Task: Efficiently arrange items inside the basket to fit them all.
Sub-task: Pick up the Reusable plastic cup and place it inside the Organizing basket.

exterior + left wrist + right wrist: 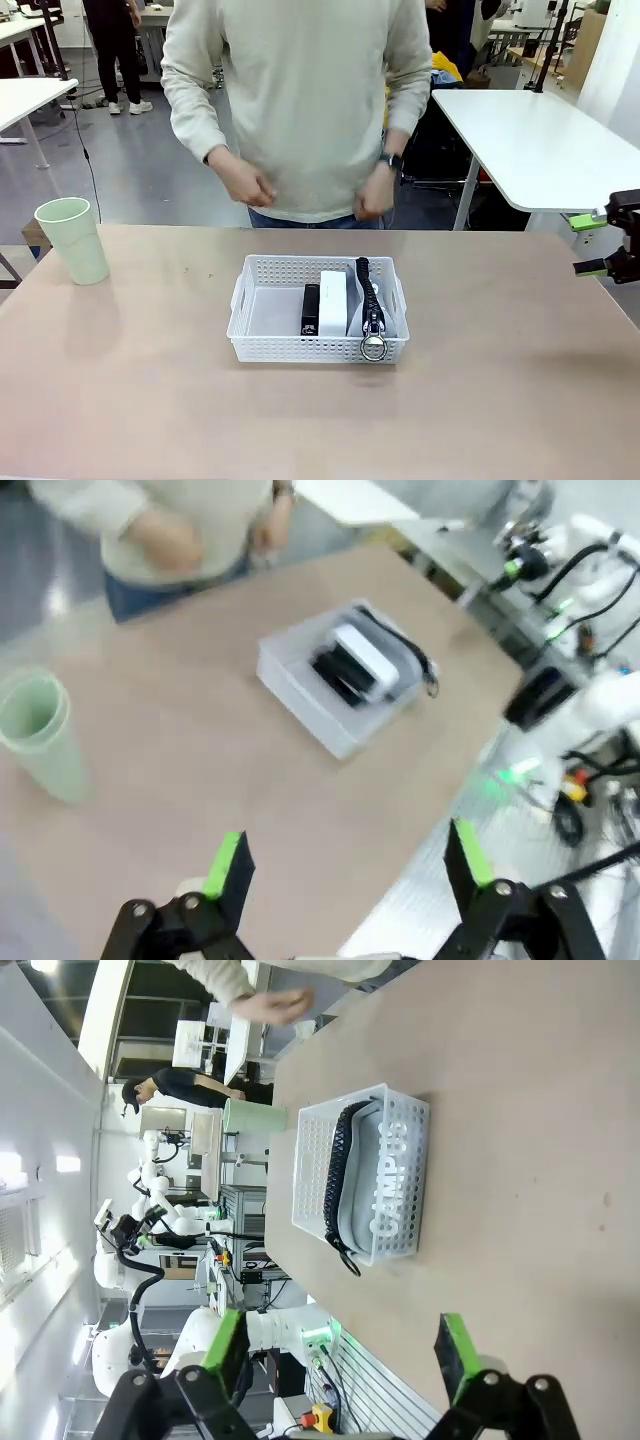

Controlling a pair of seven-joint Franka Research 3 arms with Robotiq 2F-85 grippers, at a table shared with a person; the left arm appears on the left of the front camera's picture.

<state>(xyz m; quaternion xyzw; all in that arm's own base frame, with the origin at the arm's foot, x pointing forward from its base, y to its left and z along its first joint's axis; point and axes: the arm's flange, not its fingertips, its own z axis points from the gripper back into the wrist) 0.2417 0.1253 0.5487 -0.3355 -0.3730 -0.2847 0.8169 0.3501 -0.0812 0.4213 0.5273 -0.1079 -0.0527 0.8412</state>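
Shallow white perforated plastic basket [300, 348] at table centre, holding black stapler [311, 308], white rectangular box [333, 298] and grey zippered pouch [373, 300] side by side, pale green cup [73, 240] upright well apart to its left, left gripper [348, 855] and right gripper [588, 245] spread wide, empty.

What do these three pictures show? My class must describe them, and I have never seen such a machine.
Two robot arms share a brown table with a person standing opposite. The front picture looks across the table; the others look from each arm's wrist past its green-padded jaws. Both pairs of jaws are open, holding nothing. A shallow white lattice plastic basket holds a black stapler, a white rectangular box and a grey zippered pouch. A pale green cup stands on the table apart from it.
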